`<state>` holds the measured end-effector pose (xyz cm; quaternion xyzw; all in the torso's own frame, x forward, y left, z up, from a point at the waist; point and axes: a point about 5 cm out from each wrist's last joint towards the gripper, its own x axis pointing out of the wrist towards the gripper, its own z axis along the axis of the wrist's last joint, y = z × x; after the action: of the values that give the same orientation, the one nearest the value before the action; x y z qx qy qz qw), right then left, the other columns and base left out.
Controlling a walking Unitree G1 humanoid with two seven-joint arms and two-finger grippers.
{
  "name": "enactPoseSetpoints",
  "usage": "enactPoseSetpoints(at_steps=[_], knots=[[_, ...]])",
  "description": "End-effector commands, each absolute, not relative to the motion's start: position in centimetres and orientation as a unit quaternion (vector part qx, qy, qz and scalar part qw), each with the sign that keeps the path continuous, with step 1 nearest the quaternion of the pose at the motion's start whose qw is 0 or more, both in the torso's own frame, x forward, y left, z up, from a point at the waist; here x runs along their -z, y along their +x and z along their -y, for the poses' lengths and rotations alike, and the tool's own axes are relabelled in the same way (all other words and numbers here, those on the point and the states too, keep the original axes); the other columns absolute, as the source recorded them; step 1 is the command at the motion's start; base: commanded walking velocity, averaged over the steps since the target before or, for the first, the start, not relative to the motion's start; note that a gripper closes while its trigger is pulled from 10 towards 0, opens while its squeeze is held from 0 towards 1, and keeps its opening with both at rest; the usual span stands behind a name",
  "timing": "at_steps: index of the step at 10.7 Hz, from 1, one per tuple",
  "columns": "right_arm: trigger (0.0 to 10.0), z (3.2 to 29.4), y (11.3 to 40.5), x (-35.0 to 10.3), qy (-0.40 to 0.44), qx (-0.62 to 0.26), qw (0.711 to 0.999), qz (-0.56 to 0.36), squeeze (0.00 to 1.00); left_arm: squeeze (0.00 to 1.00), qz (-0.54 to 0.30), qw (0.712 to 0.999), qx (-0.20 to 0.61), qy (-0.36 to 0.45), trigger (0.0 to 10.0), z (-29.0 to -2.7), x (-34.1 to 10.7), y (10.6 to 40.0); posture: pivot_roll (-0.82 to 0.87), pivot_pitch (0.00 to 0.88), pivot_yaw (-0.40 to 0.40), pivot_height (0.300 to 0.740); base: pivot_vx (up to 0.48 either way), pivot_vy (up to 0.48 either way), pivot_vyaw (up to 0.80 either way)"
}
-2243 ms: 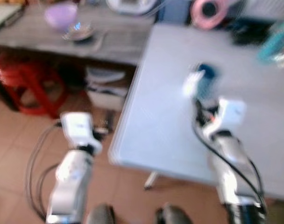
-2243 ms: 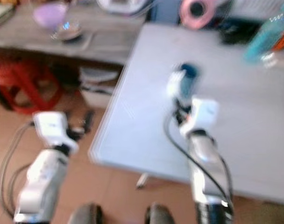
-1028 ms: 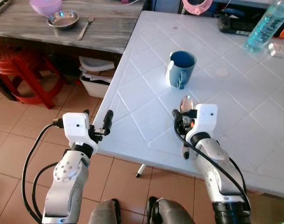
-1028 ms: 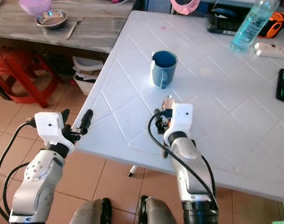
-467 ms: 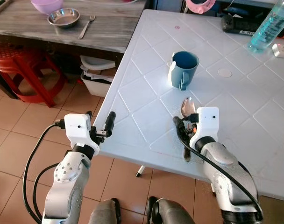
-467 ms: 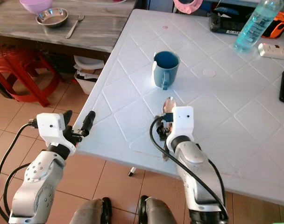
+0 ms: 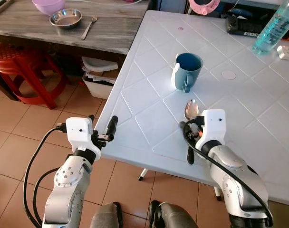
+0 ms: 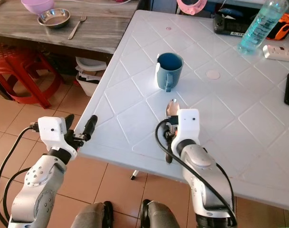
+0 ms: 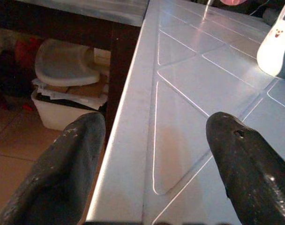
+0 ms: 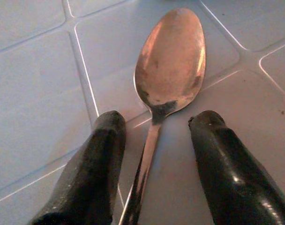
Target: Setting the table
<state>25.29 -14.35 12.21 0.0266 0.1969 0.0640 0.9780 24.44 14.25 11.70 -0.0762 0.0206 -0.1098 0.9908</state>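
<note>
Right gripper (image 10: 154,154) is sitting low over the white table (image 7: 239,118), fingers apart, straddling the spoon (image 10: 168,75) handle; contact looks absent, hard to confirm. Spoon is lying flat, bowl pointing far toward the blue mug (image 7: 187,70). Left gripper (image 9: 152,168) is hovering at the table's near-left edge, fingers spread wide, holding nothing.
</note>
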Motion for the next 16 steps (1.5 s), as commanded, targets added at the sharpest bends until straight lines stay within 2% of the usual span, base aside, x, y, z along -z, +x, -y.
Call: enactPoseSetpoints(at_steps=[1, 4, 9, 13, 16], knots=[[0.0, 15.0, 23.5, -7.6, 0.04, -0.054, 0.943, -0.325, 0.0, 0.0, -0.024, 0.988, 0.125, -0.085, 10.0, -14.0, -11.7, 24.2, 0.0, 0.185, -0.01, 0.74, 0.0, 0.0, 0.0], [0.0, 15.6, 22.9, -6.1, 0.04, -0.046, 0.933, -0.355, 0.0, 0.0, -0.043, 0.974, 0.202, -0.089, 10.0, -13.1, -11.3, 22.9, 0.0, 0.196, -0.018, 0.74, 0.0, 0.0, 0.0], [0.0, 16.0, 22.6, -5.7, 0.068, -0.034, 0.925, -0.373, 0.0, 0.0, -0.047, 0.976, 0.198, -0.079, 10.0, -13.1, -11.2, 23.3, -0.02, 0.204, -0.019, 0.74, 0.0, 0.0, 0.0], [0.0, 13.7, 23.9, -6.8, 0.107, -0.086, 0.925, -0.354, 0.0, 0.0, -0.049, 0.982, 0.168, -0.072, 10.0, -13.6, -11.0, 23.7, -0.02, 0.205, -0.02, 0.74, 0.0, 0.0, 0.0], [0.0, 10.7, 25.6, -8.3, 0.111, -0.16, 0.926, -0.322, 0.0, 0.0, -0.052, 0.988, 0.14, -0.047, 10.0, -14.2, -10.6, 24.1, -0.01, 0.197, -0.024, 0.74, 0.0, 0.48, 0.0]])
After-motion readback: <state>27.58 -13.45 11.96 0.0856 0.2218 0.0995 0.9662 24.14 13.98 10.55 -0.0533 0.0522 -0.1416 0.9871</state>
